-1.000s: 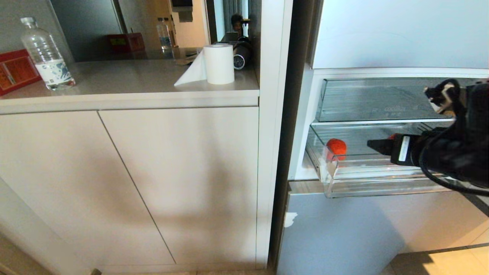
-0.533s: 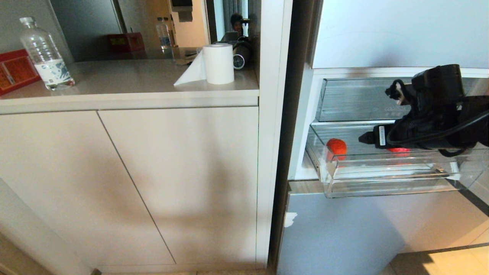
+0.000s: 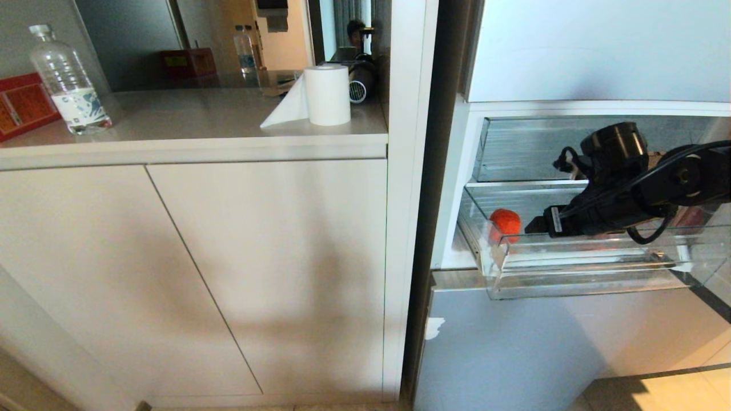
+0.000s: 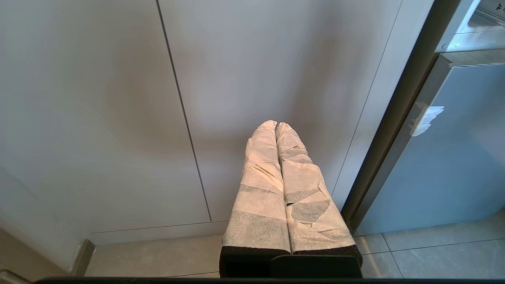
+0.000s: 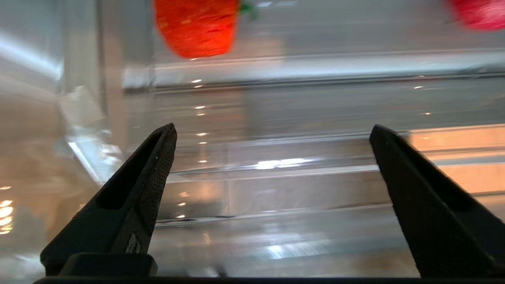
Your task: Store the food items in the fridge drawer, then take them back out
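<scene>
The fridge drawer (image 3: 571, 271) stands pulled out, a clear shallow bin with a ribbed floor (image 5: 276, 189). One red food item (image 3: 505, 222) lies at its left end, also seen in the right wrist view (image 5: 197, 25). A second red food item (image 5: 479, 14) shows at that view's edge. My right gripper (image 3: 539, 225) reaches into the drawer from the right, pointing at the left item and a little short of it. It is open (image 5: 273, 127) with nothing between its fingers. My left gripper (image 4: 275, 125) hangs shut low in front of the cabinet door.
A similar clear bin (image 3: 531, 148) sits right above the drawer. The fridge's pale blue front (image 3: 514, 348) is below. Left of the fridge, a counter (image 3: 194, 123) holds a water bottle (image 3: 68, 80), a paper roll (image 3: 326, 94) and a red box (image 3: 23, 105).
My right arm has swung left and sunk into the drawer, bringing the open fingers closer to the left red item. The left arm has kept still.
</scene>
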